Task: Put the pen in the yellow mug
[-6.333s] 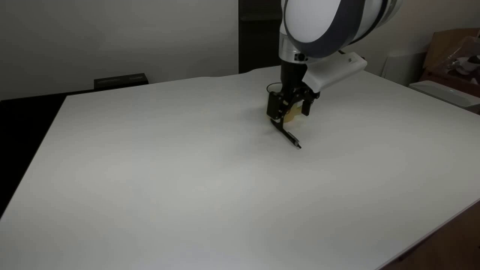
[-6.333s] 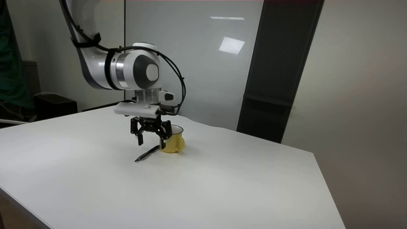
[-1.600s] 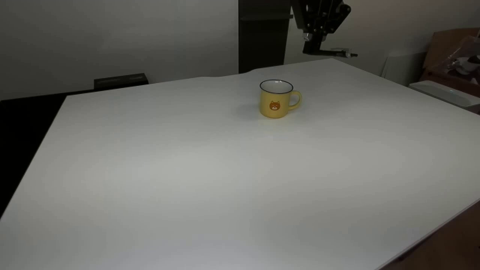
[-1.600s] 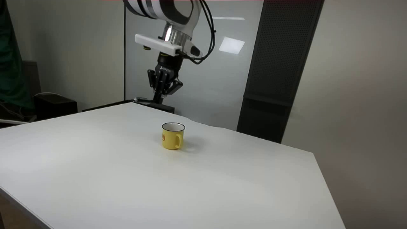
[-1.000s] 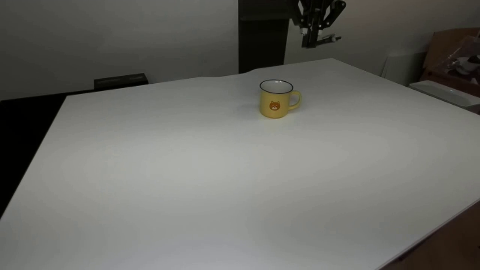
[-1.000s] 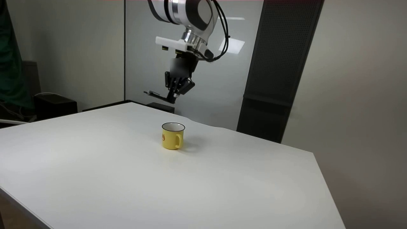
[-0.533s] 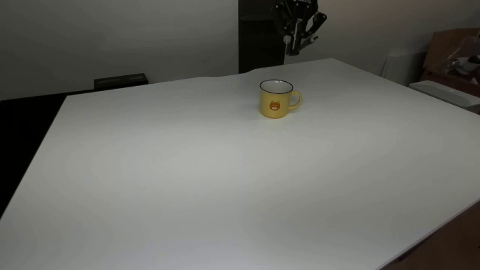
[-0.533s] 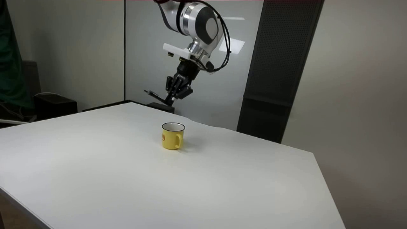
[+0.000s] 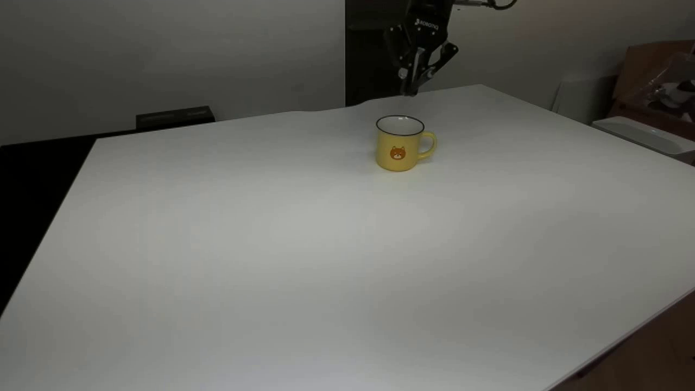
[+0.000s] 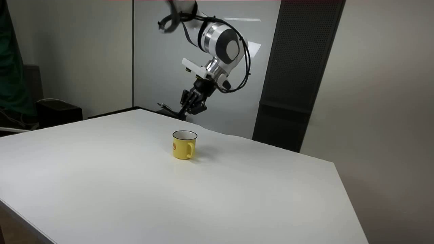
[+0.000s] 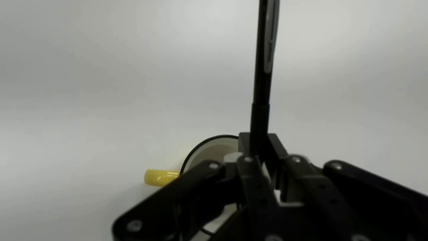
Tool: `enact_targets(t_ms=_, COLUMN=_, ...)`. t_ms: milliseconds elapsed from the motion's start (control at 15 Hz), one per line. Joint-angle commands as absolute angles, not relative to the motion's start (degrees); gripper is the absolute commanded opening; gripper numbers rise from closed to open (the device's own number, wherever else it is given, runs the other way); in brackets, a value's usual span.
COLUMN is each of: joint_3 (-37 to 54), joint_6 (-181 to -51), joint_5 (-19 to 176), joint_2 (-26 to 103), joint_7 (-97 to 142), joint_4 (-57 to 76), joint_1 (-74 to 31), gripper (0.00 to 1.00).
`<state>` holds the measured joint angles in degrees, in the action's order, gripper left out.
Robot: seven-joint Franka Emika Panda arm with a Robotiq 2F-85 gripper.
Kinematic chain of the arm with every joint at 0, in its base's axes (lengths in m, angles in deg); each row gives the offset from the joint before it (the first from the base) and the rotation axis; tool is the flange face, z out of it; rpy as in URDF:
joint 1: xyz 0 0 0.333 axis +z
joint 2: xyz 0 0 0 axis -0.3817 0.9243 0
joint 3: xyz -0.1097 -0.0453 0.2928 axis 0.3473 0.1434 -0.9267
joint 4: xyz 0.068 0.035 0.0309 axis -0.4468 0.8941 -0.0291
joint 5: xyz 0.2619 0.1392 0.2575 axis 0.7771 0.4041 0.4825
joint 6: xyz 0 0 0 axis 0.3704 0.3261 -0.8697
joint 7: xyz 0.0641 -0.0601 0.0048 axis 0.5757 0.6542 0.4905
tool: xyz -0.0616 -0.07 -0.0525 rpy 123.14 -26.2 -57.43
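While the black two-finger gripper (image 11: 258, 142) is clenched on one end of the slim grey-clipped black pen (image 11: 262, 87), the pen's long axis slants up, crosswise to the jaws, held end above the round yellow enamel-look mug (image 9: 400, 142); steeper tilt probably needed.

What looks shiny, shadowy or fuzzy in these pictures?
Wrist view: the mug handle gleams, the gripper looks dark and slightly soft. In an exterior view: white glare on the grey panel, a faint shadow beside the mug, the dark loop up top blurred.
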<state>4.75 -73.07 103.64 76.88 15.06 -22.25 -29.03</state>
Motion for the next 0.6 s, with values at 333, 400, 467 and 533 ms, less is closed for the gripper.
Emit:
enact_targets(t_ms=333, joint_3=3.3, joint_6=-70.7, joint_5=104.1, joint_2=82.7, joint_7=10.4, joint_4=-31.3, joint_1=-30.0, gripper=0.03)
enact_targets(t_ms=400, joint_3=3.4, joint_6=-70.9, joint_5=104.2, joint_2=82.8, joint_7=10.2, joint_4=-31.3, joint_1=-30.1, gripper=0.03)
enact_targets(t_ms=467, joint_3=3.3, joint_6=-71.1, joint_5=104.3, joint_2=82.9, joint_7=10.1, joint_4=-31.2, joint_1=-30.3, gripper=0.03)
enact_targets(t_ms=533, joint_3=3.3, joint_6=-71.1, joint_5=104.4, joint_2=83.0, joint_7=10.0, joint_4=-31.1, joint_1=-30.4, gripper=0.03)
